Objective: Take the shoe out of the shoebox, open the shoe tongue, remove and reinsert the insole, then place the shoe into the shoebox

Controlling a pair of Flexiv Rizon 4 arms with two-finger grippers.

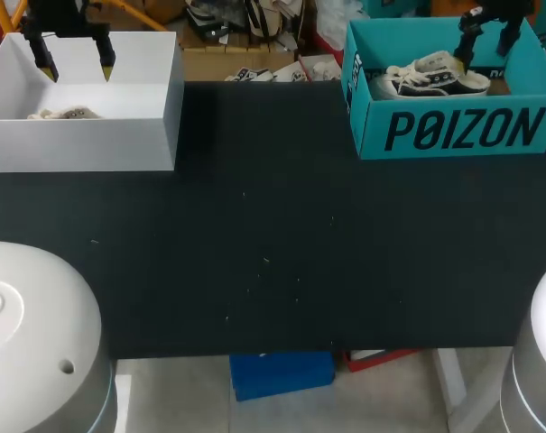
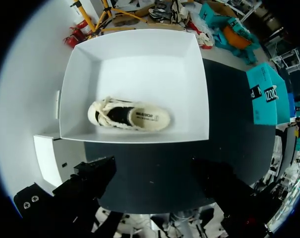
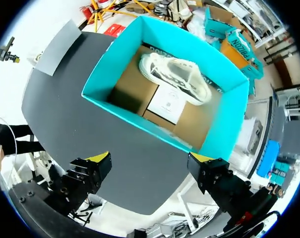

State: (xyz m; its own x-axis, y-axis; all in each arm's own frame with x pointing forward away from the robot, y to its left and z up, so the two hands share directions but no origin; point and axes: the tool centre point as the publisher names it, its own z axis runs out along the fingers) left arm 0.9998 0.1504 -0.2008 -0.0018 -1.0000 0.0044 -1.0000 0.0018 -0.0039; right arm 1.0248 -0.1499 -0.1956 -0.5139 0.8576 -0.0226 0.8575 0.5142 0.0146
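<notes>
Dark-and-white shoe (image 3: 177, 74): a laced sneaker with a white sole, lying inside the teal shoebox (image 3: 140, 119) along the wall farthest from the right tool; in the head view the shoe (image 1: 430, 79) shows over the front wall of the same box (image 1: 462, 131). The box floor is brown, and a white card (image 3: 167, 104) lies on it just beside the shoe. Cream shoe (image 2: 129, 115): lies with its opening up inside the white shoebox (image 2: 140, 136), close to the wall nearest the left tool; from the head view only its top (image 1: 65, 114) shows above that box's front wall (image 1: 83, 140). Both boxes are open-topped and stand well apart at the far corners of the dark tabletop (image 1: 273, 253), teal at the right and white at the left. Right tool (image 3: 150, 158): hangs above the teal shoebox, clear of the shoe, its fingers spread wide and holding nothing; also seen from above (image 1: 485, 45). Left tool (image 2: 154, 173): hangs above the white shoebox (image 1: 78, 65), its fingers likewise wide apart and holding nothing.
</notes>
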